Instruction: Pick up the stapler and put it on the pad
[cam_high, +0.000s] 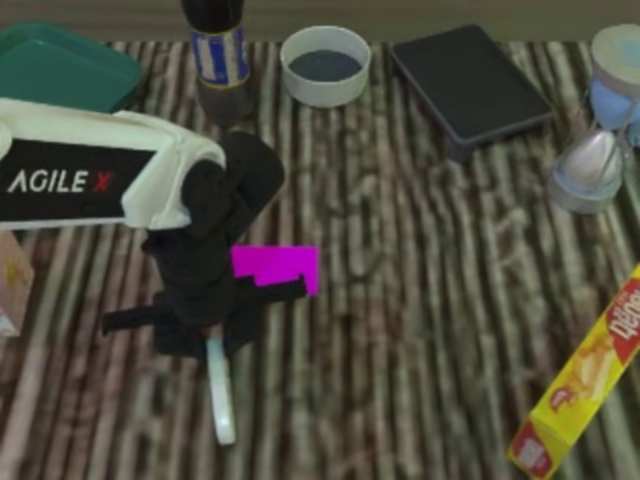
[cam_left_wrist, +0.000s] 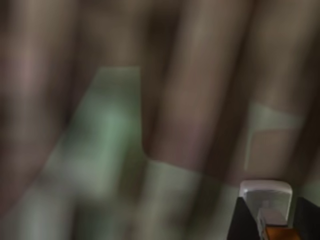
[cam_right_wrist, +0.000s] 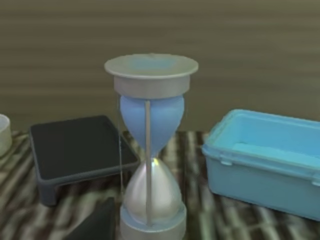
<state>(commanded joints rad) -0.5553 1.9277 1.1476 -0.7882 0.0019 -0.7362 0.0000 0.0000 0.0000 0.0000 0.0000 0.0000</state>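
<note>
The stapler (cam_high: 221, 392) is a slim white bar lying lengthwise toward the table's front, left of centre. Its far end sits under my left gripper (cam_high: 207, 318). In the left wrist view the stapler's rounded end (cam_left_wrist: 265, 196) sits between two dark fingers (cam_left_wrist: 242, 222) that stand close against its sides, so the gripper is shut on it. The magenta pad (cam_high: 277, 267) lies flat just behind and to the right of that gripper, partly covered by the arm. My right arm is outside the top view; its gripper shows only as a dark wedge (cam_right_wrist: 100, 225) beside an hourglass.
Along the back stand a green tray (cam_high: 60, 65), a bottle (cam_high: 220, 60), a white bowl (cam_high: 325, 65) and a dark grey slab (cam_high: 470, 85). An hourglass (cam_high: 595, 165) is at the right, with a blue box (cam_right_wrist: 265, 160) beside it. A yellow carton (cam_high: 590, 385) lies front right.
</note>
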